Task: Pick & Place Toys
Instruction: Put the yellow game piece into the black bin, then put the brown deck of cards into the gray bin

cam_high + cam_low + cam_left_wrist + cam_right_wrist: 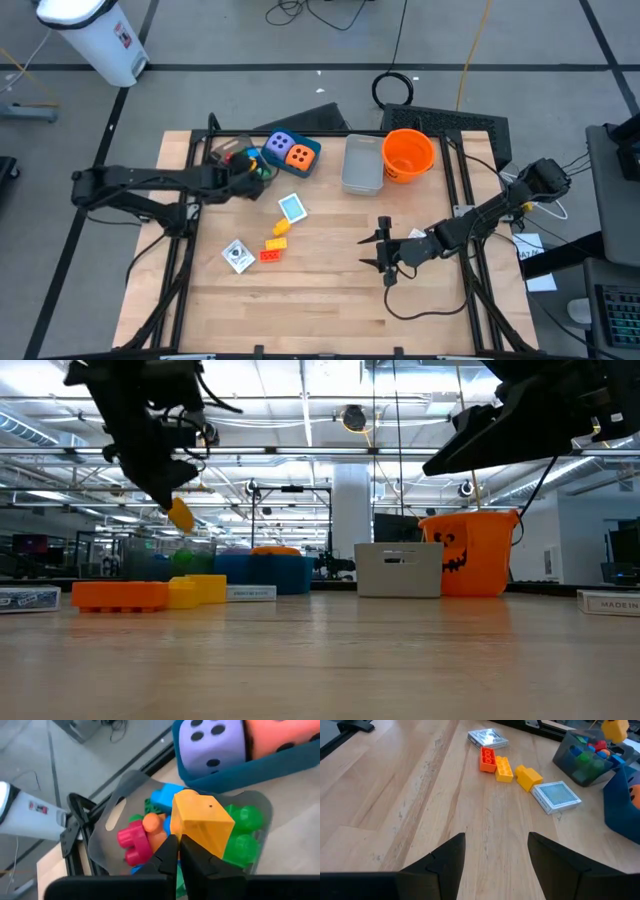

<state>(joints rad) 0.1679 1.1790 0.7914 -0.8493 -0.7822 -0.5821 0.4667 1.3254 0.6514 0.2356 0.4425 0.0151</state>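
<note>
Toys lie scattered over my wooden table [330,290]. At the far left, my left gripper [179,851] is clamped on a yellow brick [200,822], holding it in the air just above a clear bin [112,822] already stocked with red, orange, blue and green bricks. Just beside that bin sits the teal box [305,160] with the purple die [281,146] and the orange die [299,155] inside it. Nearer the table's middle lie a card [238,256], an orange brick [270,256], two yellow bricks [279,234] and a second card with a blue face [292,207]. Farther right, at the back edge, a grey tray [362,165] stands touching the orange bucket [408,154]. On the right, my right gripper [385,252] hovers well above bare wood, fingers apart and holding nothing.
</note>
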